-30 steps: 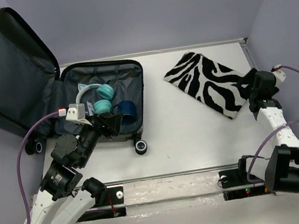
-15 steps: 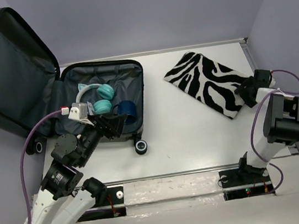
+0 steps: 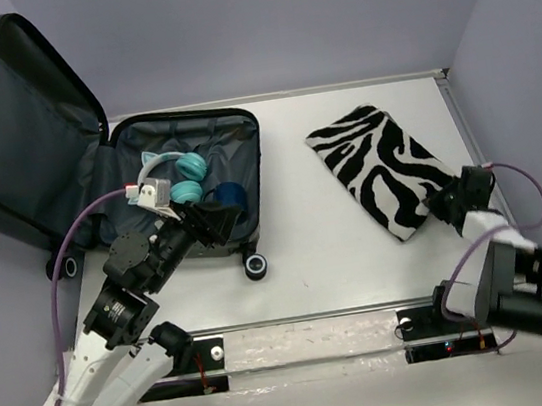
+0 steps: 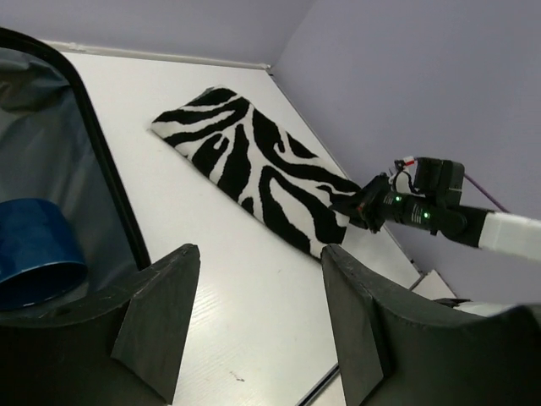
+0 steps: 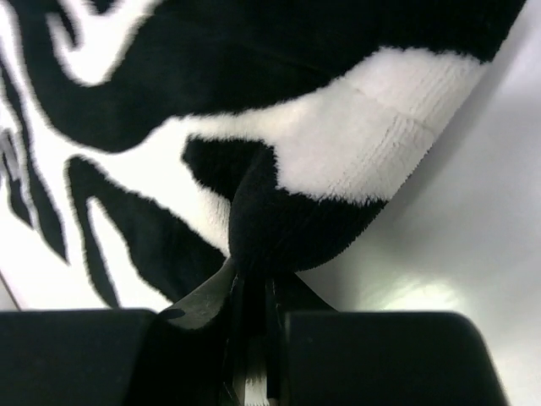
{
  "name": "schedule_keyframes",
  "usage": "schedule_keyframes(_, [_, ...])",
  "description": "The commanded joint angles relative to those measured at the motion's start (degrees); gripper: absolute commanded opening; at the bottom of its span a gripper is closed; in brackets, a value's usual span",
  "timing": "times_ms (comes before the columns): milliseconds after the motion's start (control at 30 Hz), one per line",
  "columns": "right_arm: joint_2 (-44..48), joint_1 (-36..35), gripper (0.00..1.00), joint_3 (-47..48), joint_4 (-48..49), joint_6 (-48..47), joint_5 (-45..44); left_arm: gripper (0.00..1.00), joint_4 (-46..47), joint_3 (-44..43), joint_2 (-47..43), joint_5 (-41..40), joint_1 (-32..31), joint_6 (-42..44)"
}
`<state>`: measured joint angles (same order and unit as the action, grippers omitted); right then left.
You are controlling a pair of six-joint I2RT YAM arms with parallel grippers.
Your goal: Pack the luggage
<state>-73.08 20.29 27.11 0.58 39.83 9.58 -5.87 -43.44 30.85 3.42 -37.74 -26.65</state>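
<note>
zebra cloth [image 3: 375,168], teal headphones [image 3: 187,191], blue cylinder [image 3: 229,197]

The luggage [image 3: 238,147], a small dark hard-shell case, lies open at the left rear of the counter [image 3: 360,261], grey-lined base flat, lid raised beyond the left edge.

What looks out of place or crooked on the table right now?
The striped cloth lies slanted on the table outside the open suitcase, its near corner bunched where the right gripper pinches it. Nothing looks spilled or damaged.
</note>
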Motion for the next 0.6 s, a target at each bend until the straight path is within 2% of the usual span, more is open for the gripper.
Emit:
schedule_keyframes(0, [19.3, 0.1, 0.07, -6.5, -7.2, 0.6, -7.7, 0.69, 7.3, -0.9, 4.0, 6.3, -0.3, -3.5])
schedule_keyframes(67, [23.3, 0.6, 0.07, -7.2, -8.5, 0.7, -9.2, 0.67, 8.2, -1.7, 8.1, 6.5, -2.2, -4.7])
schedule_keyframes(100, [23.2, 0.6, 0.07, -6.8, -8.7, 0.8, -11.1, 0.67, 8.7, -2.1, 9.7, 5.1, -6.2, -4.8])
schedule_keyframes(167, [21.4, 0.6, 0.07, -5.2, -8.5, 0.6, -11.6, 0.67, 9.0, -4.1, 15.0, -4.6, -11.5, -4.8])
schedule_keyframes(233, [18.0, 0.6, 0.07, -3.8, -8.0, 0.5, -11.9, 0.68, 9.8, -8.2, 22.6, -9.7, -16.9, -3.9])
schedule_keyframes(433, [19.5, 0.6, 0.07, -4.3, -5.6, -0.8, -6.5, 0.85, 10.3, -21.8, 44.9, -12.1, -17.8, 0.0])
schedule_keyframes(533, [21.6, 0.6, 0.07, -5.2, -4.3, -1.4, -2.8, 0.93, 7.8, -34.8, 60.1, -14.6, -16.8, 2.2])
schedule_keyframes(567, [21.9, 0.6, 0.07, -5.5, -4.3, -1.6, -1.9, 0.93, 7.2, -34.9, 60.1, -14.8, -16.4, 2.6])
